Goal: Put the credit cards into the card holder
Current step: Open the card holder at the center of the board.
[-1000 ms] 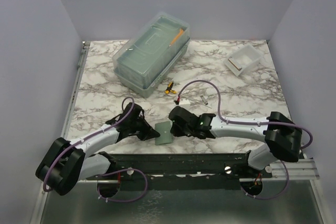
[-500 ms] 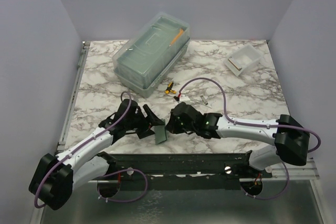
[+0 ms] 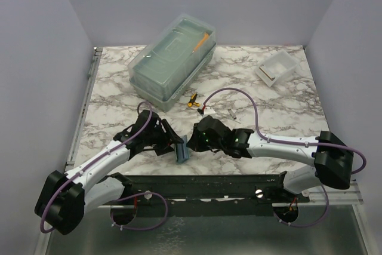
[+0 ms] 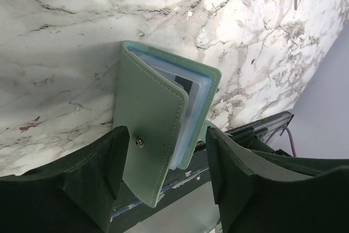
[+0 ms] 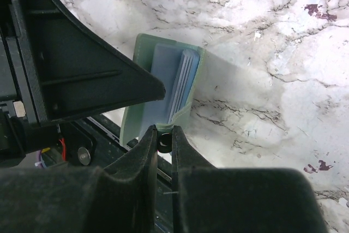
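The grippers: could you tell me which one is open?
The left gripper, jaws spread either side of the card holder; the right gripper is pinched shut on its edge.

Built of white links (image 3: pixel 98 165) and bulky black joint housings (image 3: pixel 332 162); wired with thin purple cables (image 3: pixel 230 92) looping outside; tipped with matte black wedge-shaped fingers (image 4: pixel 256 189)
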Tool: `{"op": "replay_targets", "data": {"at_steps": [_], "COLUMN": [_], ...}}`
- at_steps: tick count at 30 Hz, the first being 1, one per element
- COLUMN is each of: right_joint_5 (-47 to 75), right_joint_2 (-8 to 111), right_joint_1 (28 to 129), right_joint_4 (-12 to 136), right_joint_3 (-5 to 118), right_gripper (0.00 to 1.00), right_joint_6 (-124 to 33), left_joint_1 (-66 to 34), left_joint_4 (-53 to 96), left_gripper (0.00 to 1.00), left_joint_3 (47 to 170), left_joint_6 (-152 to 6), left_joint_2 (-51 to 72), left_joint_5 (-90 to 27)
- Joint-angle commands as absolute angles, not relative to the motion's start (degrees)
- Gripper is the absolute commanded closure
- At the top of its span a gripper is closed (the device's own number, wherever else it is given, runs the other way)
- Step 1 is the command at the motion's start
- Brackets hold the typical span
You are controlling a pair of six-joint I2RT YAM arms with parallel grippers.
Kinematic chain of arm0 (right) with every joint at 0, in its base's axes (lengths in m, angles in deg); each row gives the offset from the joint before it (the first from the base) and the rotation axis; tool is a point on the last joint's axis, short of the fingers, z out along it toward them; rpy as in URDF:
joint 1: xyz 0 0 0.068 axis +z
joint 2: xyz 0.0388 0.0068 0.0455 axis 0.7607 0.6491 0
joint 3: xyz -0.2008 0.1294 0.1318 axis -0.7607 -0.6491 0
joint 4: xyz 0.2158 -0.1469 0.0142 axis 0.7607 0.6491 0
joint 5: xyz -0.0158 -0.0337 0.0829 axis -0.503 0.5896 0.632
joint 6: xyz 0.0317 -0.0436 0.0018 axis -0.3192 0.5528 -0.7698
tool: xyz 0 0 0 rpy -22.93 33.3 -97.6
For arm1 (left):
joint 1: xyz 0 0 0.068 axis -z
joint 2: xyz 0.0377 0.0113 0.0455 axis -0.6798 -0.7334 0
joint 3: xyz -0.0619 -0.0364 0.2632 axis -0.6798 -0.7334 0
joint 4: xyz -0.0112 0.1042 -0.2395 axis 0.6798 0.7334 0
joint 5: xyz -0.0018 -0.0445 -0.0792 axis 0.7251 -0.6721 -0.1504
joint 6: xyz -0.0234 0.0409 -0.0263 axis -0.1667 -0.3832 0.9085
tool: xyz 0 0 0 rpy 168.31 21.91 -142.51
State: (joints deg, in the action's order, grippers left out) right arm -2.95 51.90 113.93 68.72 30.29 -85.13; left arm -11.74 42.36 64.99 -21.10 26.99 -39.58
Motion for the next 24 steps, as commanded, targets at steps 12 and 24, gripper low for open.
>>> {"op": "replay_targets", "data": {"at_steps": [12, 24], "right_joint_5": [-2.0, -1.7], "right_joint_2": [49.7, 49.6], "right_joint_1": [113.8, 113.8], "right_joint_4": [66.2, 65.9], "right_joint_3": [28.6, 28.6], "right_gripper": [1.00, 1.00], "right_joint_6": [-84.8, -84.7], "left_joint_1": [-12.0, -11.9], "left_joint_4": [45.0, 45.0], "left_gripper": [0.25, 0.22], "left_joint_3": [67.2, 66.6], "left_joint_6": [-26.1, -27.0], "left_joint_2": [24.9, 24.8], "left_joint_5": [-37.5, -37.4]}}
